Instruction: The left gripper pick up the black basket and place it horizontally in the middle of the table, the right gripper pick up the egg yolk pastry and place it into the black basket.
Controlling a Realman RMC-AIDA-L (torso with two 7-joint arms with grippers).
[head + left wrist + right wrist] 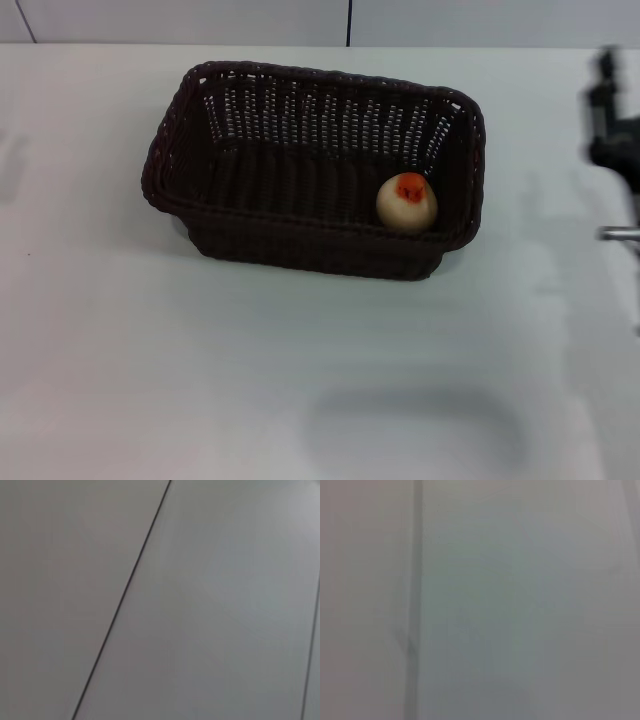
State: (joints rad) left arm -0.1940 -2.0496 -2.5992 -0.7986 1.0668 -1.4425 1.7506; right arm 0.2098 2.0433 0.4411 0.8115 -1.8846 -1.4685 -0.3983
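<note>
Wicker basket, head view: the dark basket (315, 170) lies with its long side across the counter (150, 350), roughly in the middle, a little toward the far edge. It rests flat, upright, with nothing gripping it.
Pastry, head view: the pale pastry (406, 203) with its orange-red top sits inside the basket, in the near right corner, touching or just beside the near wall.
Right end effector, head view: the right end effector (612, 140) shows as a dark blurred shape at the right edge, well apart from the basket and holding nothing that I can see; whether its fingers are apart or together I cannot tell.
Left end effector, head view: not in view anywhere.
Left wrist view: only plain grey-white panels with a thin dark seam; no basket, no pastry, no fingers.
Right wrist view: only a pale blank surface with a faint vertical seam; none of the task's things appear.
Progress: judged from how things lie, both steps look done, the basket set crosswise mid-counter and the pastry in it.
Left to do: seemingly nothing beyond parking the arms.
</note>
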